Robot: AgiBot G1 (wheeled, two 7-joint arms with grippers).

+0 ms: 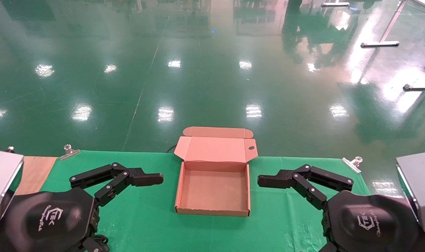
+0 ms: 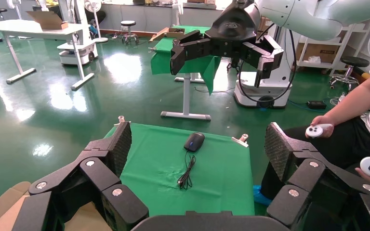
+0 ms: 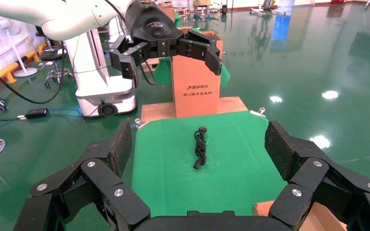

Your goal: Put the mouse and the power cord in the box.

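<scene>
The brown cardboard box [image 1: 179,190] stands with its lid [image 1: 216,149] folded back, in the middle of the green cloth, and nothing lies inside it. My left gripper [image 1: 144,179] hovers open to its left, my right gripper [image 1: 270,181] open to its right. In the left wrist view, between the wide-apart fingers of the left gripper [image 2: 198,131], the black mouse [image 2: 194,142] lies with its thin cable [image 2: 187,173] on the cloth's far right end. The right wrist view looks past the right gripper [image 3: 198,129] at the bundled black power cord [image 3: 200,149] on the left end. The head view shows neither.
Metal clips [image 1: 69,151] [image 1: 352,163] pin the cloth at the far corners. Bare wood [image 1: 35,175] shows at the table's left end, with a tall cardboard carton [image 3: 195,82] on it. A seated person [image 2: 361,125] with controllers is off the right end.
</scene>
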